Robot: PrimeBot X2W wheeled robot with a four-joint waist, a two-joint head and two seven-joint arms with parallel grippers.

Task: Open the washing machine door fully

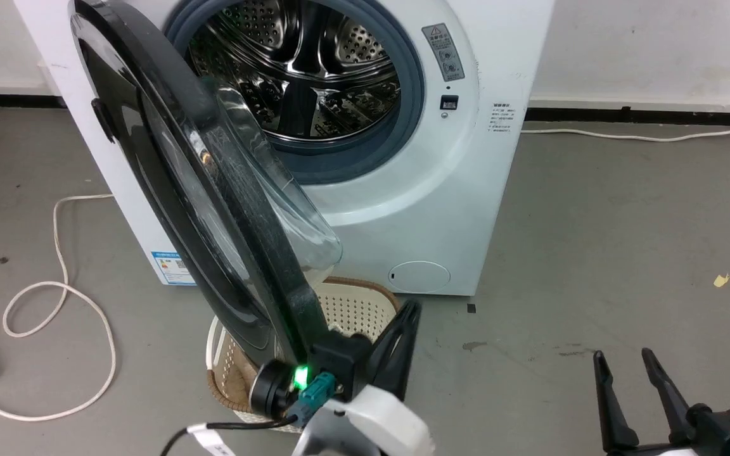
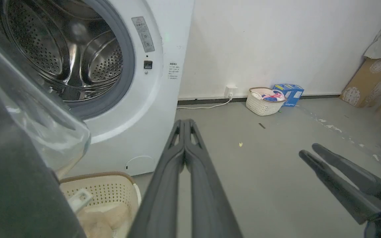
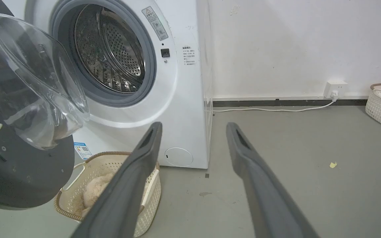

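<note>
the washing machine door (image 1: 200, 190) is found swung out about halfway, hinged at the left of the machine, with its glass bowl turned toward the drum (image 1: 301, 63). the left gripper (image 1: 410, 310) is pinched shut on nothing and placed just inside the door's free edge, seemingly so that the door can be pushed wider. the right gripper (image 1: 622, 354) is held spread, low and well apart, out of the swing.

We found the room evenly and brightly lit, with only soft, faint shadows on the grey floor (image 1: 593, 221). Highlights glinted off the steel drum (image 1: 301, 57) and the glossy washing machine door (image 1: 248, 218). In the left wrist view the door's near edge was a dark blur and the left gripper (image 2: 184, 123) looked soft. A green lamp (image 1: 301, 375) glowed at that wrist. Both wrist views stretched toward their edges.
</note>
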